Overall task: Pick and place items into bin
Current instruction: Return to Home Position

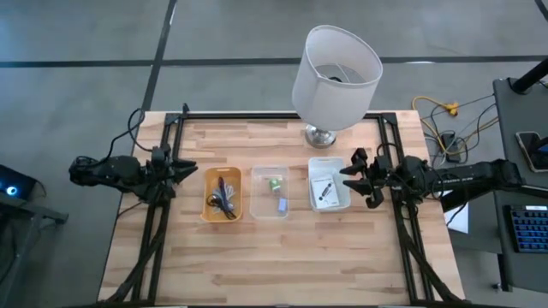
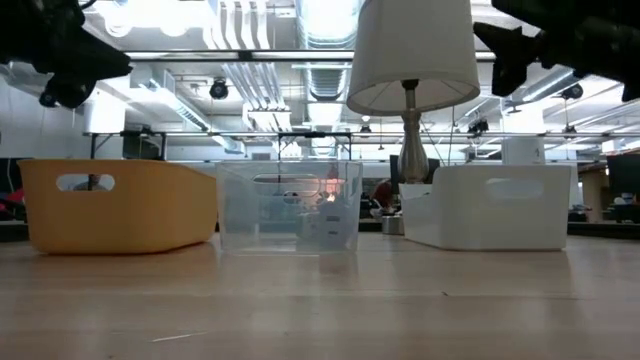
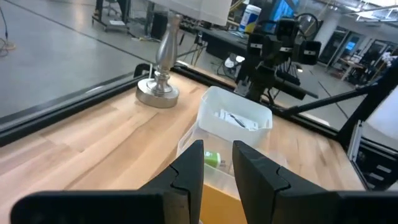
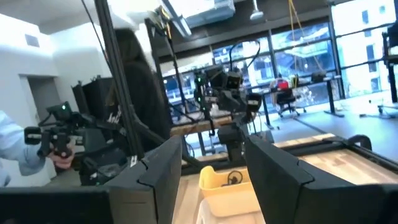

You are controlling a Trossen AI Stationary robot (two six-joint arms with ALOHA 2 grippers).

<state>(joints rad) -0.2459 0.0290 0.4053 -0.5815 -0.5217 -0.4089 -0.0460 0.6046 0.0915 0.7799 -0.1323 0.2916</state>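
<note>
Three bins stand in a row on the table: a yellow bin [image 1: 223, 195] with black and purple cords [image 1: 224, 197], a clear bin [image 1: 270, 192] with a green piece [image 1: 275, 183] and a small bluish piece [image 1: 281, 205], and a white bin [image 1: 328, 184] with a white packet with dark parts [image 1: 324, 190]. My left gripper [image 1: 190, 168] hovers mostly closed, raised, just left of the yellow bin. My right gripper [image 1: 351, 175] hovers open above the white bin's right edge. Both grippers are empty. In the left wrist view the green piece [image 3: 213, 159] shows between the fingers.
A large white lamp [image 1: 334, 77] stands on its metal base [image 1: 320, 135] at the table's far edge, behind the white bin. Bare wood lies in front of the bins. Black rails run along the table's sides. A person [image 4: 18, 143] stands beyond the table.
</note>
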